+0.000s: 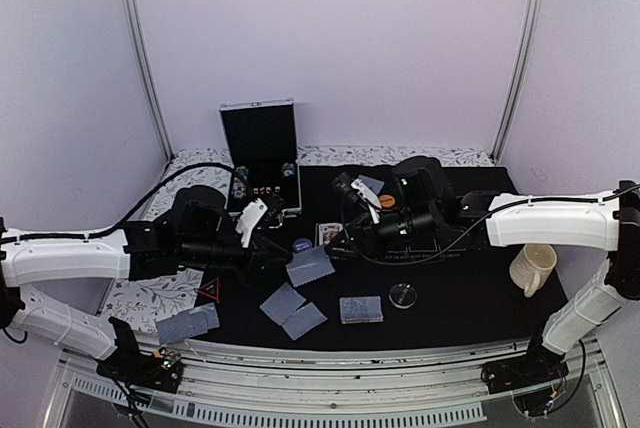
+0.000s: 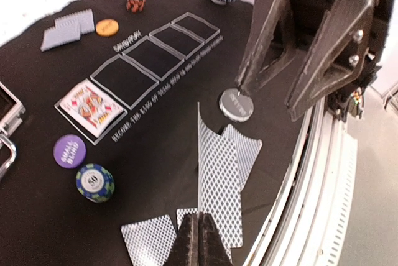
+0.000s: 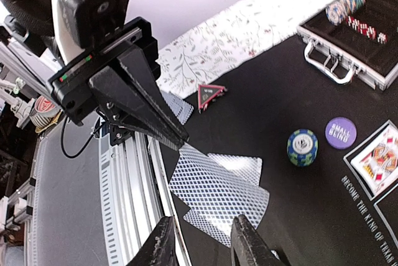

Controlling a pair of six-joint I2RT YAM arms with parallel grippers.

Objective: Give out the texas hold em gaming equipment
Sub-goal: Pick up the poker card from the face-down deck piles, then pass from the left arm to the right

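Observation:
My left gripper (image 2: 200, 241) is shut on a grey-blue backed playing card (image 2: 214, 179), held on edge above the black mat (image 2: 155, 61). In the top view this card (image 1: 310, 266) hangs near the mat's middle. My right gripper (image 3: 202, 247) is open, its fingers standing apart near the card. More cards (image 1: 283, 303) lie flat below. A face-up king (image 2: 90, 104) fills one printed rectangle. Beside it are a purple chip (image 2: 69, 151), a green-blue chip stack (image 2: 94, 182), a clear disc (image 2: 236, 104) and a red triangle marker (image 3: 210, 94).
An open metal chip case (image 1: 262, 153) stands at the back. A cream mug (image 1: 531, 268) sits at the right. An orange chip (image 2: 106, 27), a red-black chip (image 2: 136, 0) and two cards (image 2: 67, 30) lie at the mat's far side. The aluminium table rail (image 3: 140, 173) runs close below.

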